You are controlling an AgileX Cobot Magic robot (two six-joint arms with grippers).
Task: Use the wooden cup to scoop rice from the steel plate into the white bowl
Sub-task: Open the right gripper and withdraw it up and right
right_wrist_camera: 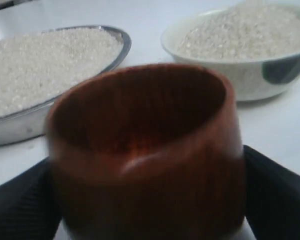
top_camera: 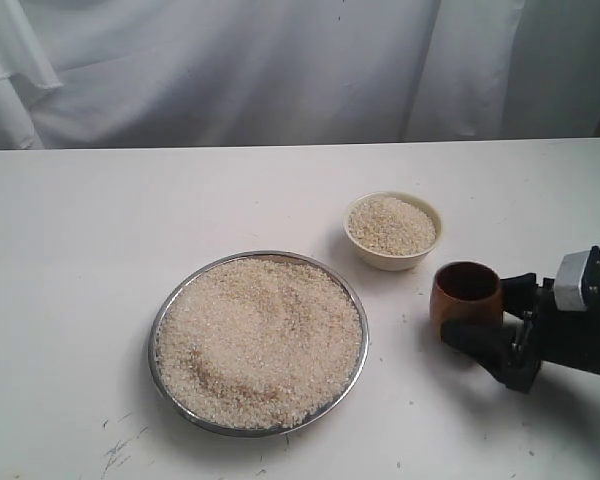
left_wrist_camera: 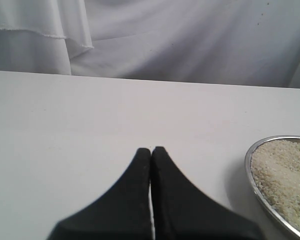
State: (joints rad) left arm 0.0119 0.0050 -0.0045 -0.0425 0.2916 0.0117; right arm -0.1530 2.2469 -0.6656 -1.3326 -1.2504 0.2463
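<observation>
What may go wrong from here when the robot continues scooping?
1. The small cream-white round bowl is heaped with off-white rice grains above its rim; more poured in would likely spill onto the table.
2. The wide shiny steel plate is full to its thin rim, so pushing the reddish-brown wooden cup, held by the right hand, into it may drive grains over the edge.

White table [top_camera: 80, 260] — draped white cloth backdrop [top_camera: 230, 70]

Robot lab recording setup, plain white table [top_camera: 70, 260] with dark scuff marks [top_camera: 120, 440] at the front, wrinkled white cloth backdrop [top_camera: 230, 70] hung behind it, black right gripper [top_camera: 480, 318] with a grey camera module [top_camera: 583, 280] on its wrist
</observation>
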